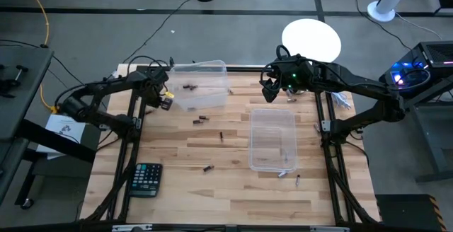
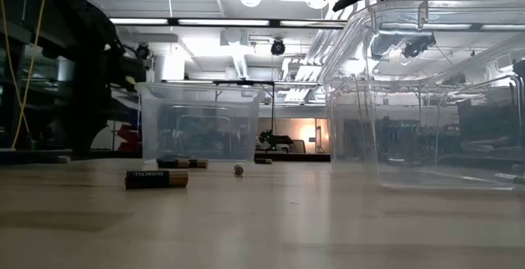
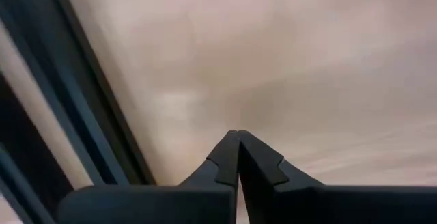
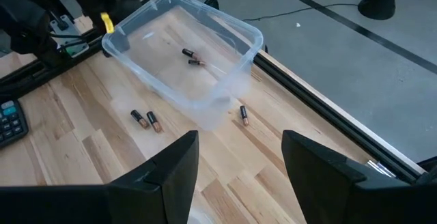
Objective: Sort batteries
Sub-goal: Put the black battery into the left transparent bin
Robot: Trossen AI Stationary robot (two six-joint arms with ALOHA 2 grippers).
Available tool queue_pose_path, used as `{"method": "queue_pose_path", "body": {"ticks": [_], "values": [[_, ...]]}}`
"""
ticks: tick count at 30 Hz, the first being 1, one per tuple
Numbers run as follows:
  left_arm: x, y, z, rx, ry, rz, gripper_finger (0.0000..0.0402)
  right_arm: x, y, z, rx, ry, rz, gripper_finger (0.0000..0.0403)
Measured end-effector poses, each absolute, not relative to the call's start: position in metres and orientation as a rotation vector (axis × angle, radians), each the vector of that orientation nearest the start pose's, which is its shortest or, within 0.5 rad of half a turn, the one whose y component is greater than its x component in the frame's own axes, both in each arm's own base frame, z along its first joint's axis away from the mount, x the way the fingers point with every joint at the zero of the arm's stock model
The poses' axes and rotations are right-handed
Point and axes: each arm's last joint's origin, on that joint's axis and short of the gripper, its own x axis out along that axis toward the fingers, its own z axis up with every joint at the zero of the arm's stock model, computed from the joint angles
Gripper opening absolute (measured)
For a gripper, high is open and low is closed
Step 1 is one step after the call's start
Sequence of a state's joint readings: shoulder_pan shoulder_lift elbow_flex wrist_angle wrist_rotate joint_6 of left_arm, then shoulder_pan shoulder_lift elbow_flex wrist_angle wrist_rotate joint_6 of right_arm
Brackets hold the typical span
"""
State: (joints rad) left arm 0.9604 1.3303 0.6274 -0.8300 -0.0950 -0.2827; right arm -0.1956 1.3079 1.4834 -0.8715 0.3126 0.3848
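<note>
Small dark batteries lie scattered on the wooden table (image 1: 200,120), (image 1: 221,136), (image 1: 208,168), (image 1: 297,181); one lies on its side close to the low camera (image 2: 156,179). Two more rest on the floor of the far clear bin (image 1: 200,83), (image 4: 191,57). A second clear bin (image 1: 272,138) stands to the right. My left gripper (image 1: 164,99), (image 3: 237,157) is shut over bare wood just left of the far bin, with nothing showing between its fingers. My right gripper (image 1: 270,90), (image 4: 239,156) hangs open in the air near the far edge, between the two bins.
A black calculator (image 1: 146,179) lies near the table's near left corner. Dark frame rails run along the table's left (image 1: 134,129) and right (image 1: 327,129) sides. A white round disc (image 1: 311,41) sits beyond the far edge. Bare wood shows between the bins and the near edge.
</note>
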Motion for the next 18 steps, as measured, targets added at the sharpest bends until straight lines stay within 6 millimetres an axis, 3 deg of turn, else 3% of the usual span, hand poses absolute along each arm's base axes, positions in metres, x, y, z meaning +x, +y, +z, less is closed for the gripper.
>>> {"method": "queue_pose_path", "body": {"ticks": [11, 18], "values": [[0.1, 0.146, 0.203, -0.823, 1.135, 1.061, 0.0002, 0.249, -0.058, 0.399, 0.32, 0.599, -0.615, 0.0206], [0.089, 0.114, 0.189, -0.949, 1.187, 1.111, 0.0025, 0.249, -0.058, 0.399, 0.321, 0.599, -0.615, 0.0206]]}}
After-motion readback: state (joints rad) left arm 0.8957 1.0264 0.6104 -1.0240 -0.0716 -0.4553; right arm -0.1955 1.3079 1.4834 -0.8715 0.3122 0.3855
